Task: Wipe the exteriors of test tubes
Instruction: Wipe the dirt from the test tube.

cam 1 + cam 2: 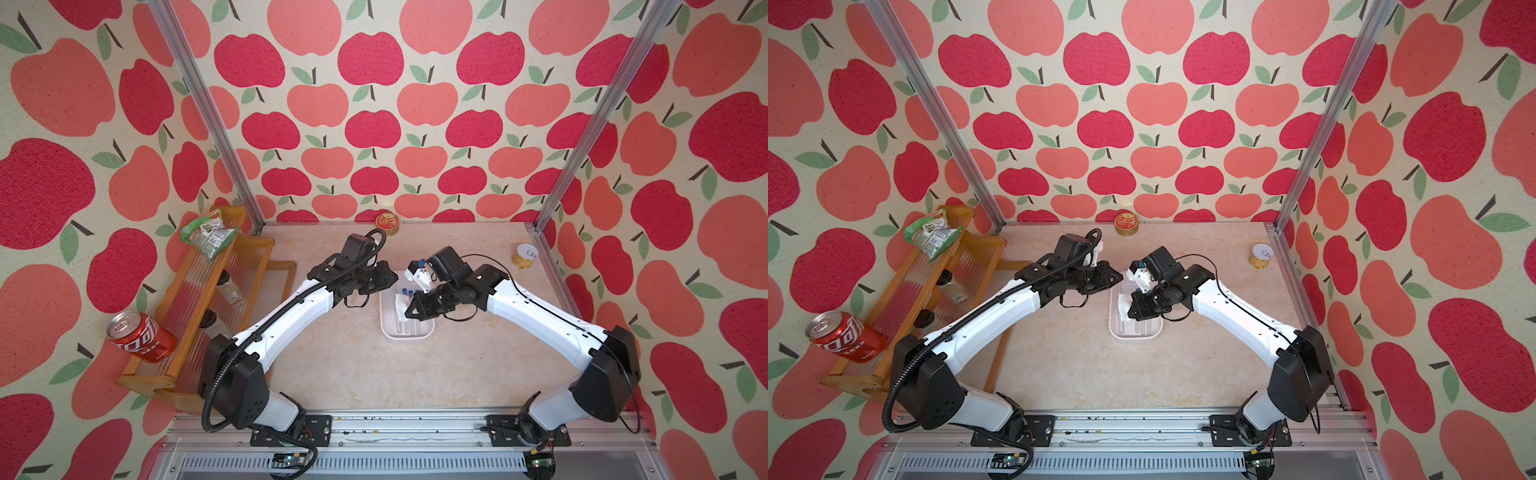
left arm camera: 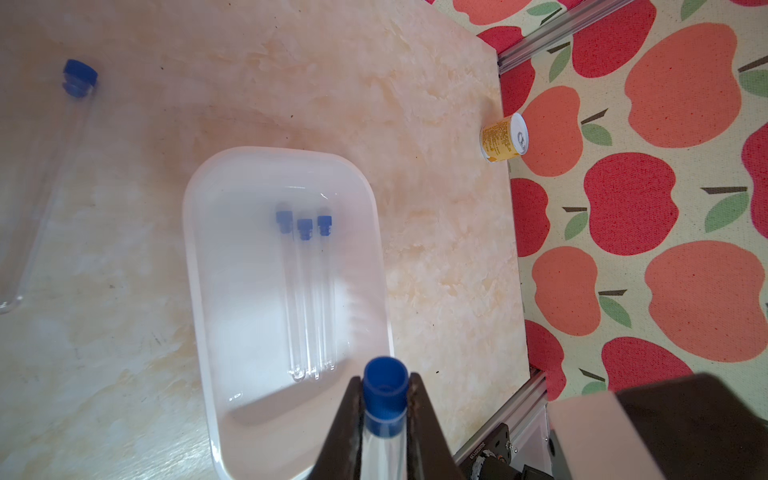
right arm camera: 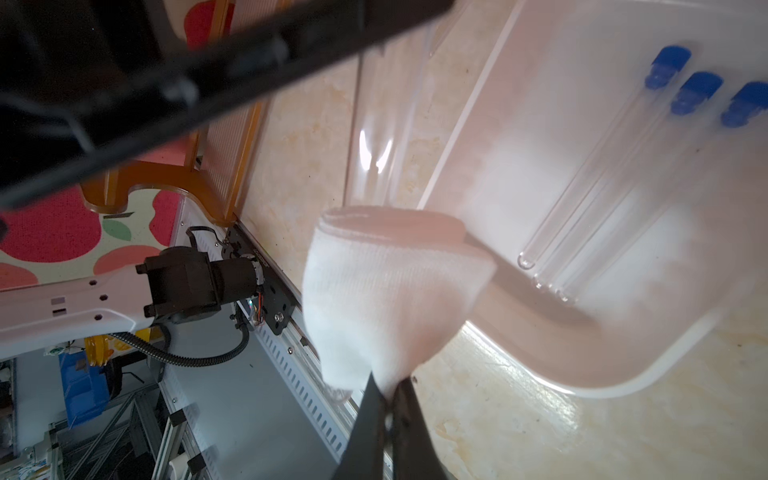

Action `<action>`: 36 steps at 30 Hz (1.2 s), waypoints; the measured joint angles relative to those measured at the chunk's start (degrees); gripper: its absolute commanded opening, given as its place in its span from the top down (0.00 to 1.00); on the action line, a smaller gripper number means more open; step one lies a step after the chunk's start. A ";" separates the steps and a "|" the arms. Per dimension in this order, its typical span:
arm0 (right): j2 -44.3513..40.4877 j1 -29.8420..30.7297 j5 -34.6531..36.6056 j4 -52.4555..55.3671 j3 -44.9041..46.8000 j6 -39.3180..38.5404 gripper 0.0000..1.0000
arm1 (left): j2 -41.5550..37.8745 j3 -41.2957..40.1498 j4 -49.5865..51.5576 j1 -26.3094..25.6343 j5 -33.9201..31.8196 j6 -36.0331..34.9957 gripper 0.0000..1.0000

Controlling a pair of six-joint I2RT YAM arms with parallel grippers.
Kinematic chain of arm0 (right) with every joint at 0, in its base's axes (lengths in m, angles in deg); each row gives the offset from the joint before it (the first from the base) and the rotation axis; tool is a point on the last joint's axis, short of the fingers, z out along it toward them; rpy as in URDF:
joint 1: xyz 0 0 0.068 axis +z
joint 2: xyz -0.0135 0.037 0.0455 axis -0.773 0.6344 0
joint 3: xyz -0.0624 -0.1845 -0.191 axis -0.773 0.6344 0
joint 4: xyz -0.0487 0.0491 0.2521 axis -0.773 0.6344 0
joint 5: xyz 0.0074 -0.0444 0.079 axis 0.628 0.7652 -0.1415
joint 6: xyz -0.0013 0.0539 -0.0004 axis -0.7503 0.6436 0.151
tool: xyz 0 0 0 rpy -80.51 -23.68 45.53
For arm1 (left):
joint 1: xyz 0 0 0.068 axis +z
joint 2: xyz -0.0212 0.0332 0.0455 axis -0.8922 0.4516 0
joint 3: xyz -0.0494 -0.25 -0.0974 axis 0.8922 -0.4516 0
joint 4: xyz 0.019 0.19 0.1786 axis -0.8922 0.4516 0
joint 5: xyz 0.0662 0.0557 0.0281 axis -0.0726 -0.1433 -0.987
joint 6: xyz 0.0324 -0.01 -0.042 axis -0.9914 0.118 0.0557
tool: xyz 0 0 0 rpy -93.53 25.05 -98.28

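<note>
Left gripper: we see the left gripper clamped on the held tube, its jaws pinching the glass right at the blue cap. We judge this leaves nearly the whole length bare for wiping.

Held tube: it runs from the left gripper's tips back toward that wrist, lifted off the table. It runs on behind the cloth, its rounded closed end showing past the lower edge. We cannot tell whether the two touch.

Right gripper: we see the right gripper pinched tight on one corner of the folded white cloth. The rest of the cloth stands out beyond its tips like a soft pad, likely so the glass meets fabric and not metal.

Three tubes: the three tubes lie side by side, caps together, in the white tray below and ahead of the left gripper's tips. We take the tray to be there to stop them rolling.

Loose tube: the loose tube lies alone on the table, well apart from both grippers, off to one side of the tray. We cannot say whether it has been wiped.

Step in hand: we judge that the cloth is about to stroke along the held tube.
</note>
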 measured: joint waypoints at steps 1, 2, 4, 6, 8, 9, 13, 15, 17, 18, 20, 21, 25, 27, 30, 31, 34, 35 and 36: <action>0.96 -0.42 0.04 0.07 -1.22 -0.37 1.00 | 0.00 0.00 0.00 -0.04 0.00 0.00 0.84; 1.79 -0.79 0.07 0.20 -2.23 -0.63 1.00 | 0.00 0.00 0.00 -0.07 0.00 0.00 0.84; 2.71 -1.16 0.07 0.28 -3.06 -0.90 1.00 | 0.00 0.00 0.00 -0.11 0.00 0.00 0.84; 2.78 -1.16 0.04 0.59 -3.04 -1.05 1.00 | 0.00 0.00 0.00 -0.11 0.00 0.00 0.84; 2.43 -1.09 -0.20 0.37 -2.60 -1.05 1.00 | 0.00 0.00 0.00 -0.11 0.02 0.00 0.84; 2.05 -0.96 -0.33 0.13 -1.97 -1.03 1.00 | 0.00 0.00 0.00 -0.11 0.02 0.00 0.84; -2.05 0.33 -0.42 -1.14 4.48 -0.72 1.00 | 0.04 0.00 0.00 -0.11 0.13 0.00 0.84; -4.48 1.20 -0.57 -1.31 8.02 -0.33 1.00 | 0.04 0.00 0.00 -0.11 0.20 0.00 0.84; -7.15 2.05 -0.79 -1.86 11.65 0.11 1.00 | 0.04 0.00 0.00 -0.11 0.22 0.00 0.84; -8.09 2.38 -0.85 -2.08 12.92 0.28 1.00 | 0.04 0.00 0.00 -0.11 0.24 0.00 0.84; -9.94 2.84 -1.29 -2.25 15.26 0.63 1.00 | 0.07 0.00 0.00 -0.11 0.57 0.00 0.84; -10.40 2.91 -1.46 -2.36 15.87 0.74 1.00 | 0.11 0.00 0.00 -0.11 0.63 0.00 0.84; -10.62 2.99 -1.88 -3.06 16.37 0.92 1.00 | 0.52 0.02 -0.02 -0.15 1.05 0.00 0.84; -10.60 2.99 -1.92 -3.48 16.28 0.92 1.00 | 0.85 0.04 -0.02 -0.26 1.05 0.00 0.84; -9.64 2.99 -1.90 -3.45 15.13 0.87 1.00 | 1.14 0.09 -0.02 -0.57 1.05 0.00 0.84; -9.09 2.97 -1.88 -3.43 14.40 0.87 1.00 | 1.14 0.09 -0.02 -0.74 1.05 0.02 0.84; -6.88 2.43 -1.90 -3.26 11.43 0.63 1.00 | 1.14 0.11 -0.04 -1.25 1.05 0.02 0.84; -6.10 1.95 -1.90 -3.19 10.40 0.50 1.00 | 1.16 0.11 -0.04 -1.42 1.05 0.02 0.84; -5.27 1.42 -1.88 -3.04 9.33 0.33 1.00 | 1.18 0.11 -0.04 -1.60 1.05 0.04 0.84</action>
